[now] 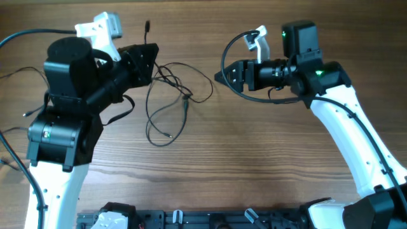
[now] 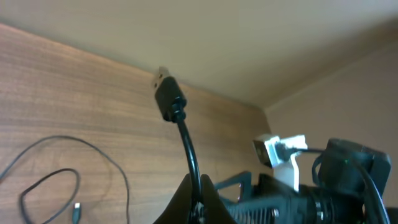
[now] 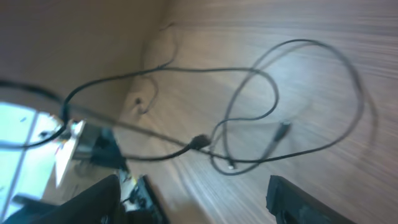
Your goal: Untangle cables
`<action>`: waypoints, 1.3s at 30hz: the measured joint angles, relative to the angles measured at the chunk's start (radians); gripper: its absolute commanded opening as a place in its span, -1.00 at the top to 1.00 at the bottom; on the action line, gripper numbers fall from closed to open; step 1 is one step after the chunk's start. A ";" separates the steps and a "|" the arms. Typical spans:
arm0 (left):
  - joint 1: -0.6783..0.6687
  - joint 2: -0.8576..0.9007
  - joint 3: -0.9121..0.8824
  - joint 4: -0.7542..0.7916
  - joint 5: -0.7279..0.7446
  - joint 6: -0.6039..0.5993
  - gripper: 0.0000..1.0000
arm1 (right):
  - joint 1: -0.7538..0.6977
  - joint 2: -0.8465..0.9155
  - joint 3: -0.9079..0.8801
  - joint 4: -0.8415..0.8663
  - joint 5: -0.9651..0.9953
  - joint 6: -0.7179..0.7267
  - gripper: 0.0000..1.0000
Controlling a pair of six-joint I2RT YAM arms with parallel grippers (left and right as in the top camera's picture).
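Observation:
Thin black cables [image 1: 172,102] lie in loose loops on the wooden table between the arms. My left gripper [image 1: 147,60] is shut on one cable; in the left wrist view that cable [image 2: 186,143] rises from the closed jaws [image 2: 198,202] to its black plug end [image 2: 168,96]. The same plug end [image 1: 146,27] shows above the left gripper in the overhead view. My right gripper [image 1: 224,76] is open and empty, right of the loops and pointing at them. The right wrist view shows the looped cables [image 3: 249,118] ahead of its spread fingers [image 3: 193,199].
The table [image 1: 254,165] is brown wood. Thicker black robot wires [image 1: 19,70] trail off the left edge. A dark fixture [image 1: 191,219] runs along the front edge. The two arms face each other across the cable loops.

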 measured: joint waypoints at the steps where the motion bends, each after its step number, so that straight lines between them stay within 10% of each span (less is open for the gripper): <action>1: 0.003 0.000 0.001 -0.001 0.000 -0.003 0.92 | 0.009 -0.002 0.000 0.005 -0.013 -0.010 -0.50; 13: 0.008 0.011 0.003 -0.057 -0.206 -0.116 0.92 | 0.221 -0.016 0.000 0.108 -0.013 -0.099 -0.75; 27: 0.008 0.091 0.005 -0.137 -0.508 -0.828 0.92 | 0.518 -0.008 0.000 0.265 0.529 0.555 -0.93; 39: 0.008 0.090 0.005 -0.140 -0.462 -0.941 0.92 | 0.588 0.260 -0.001 0.699 0.653 0.880 -0.82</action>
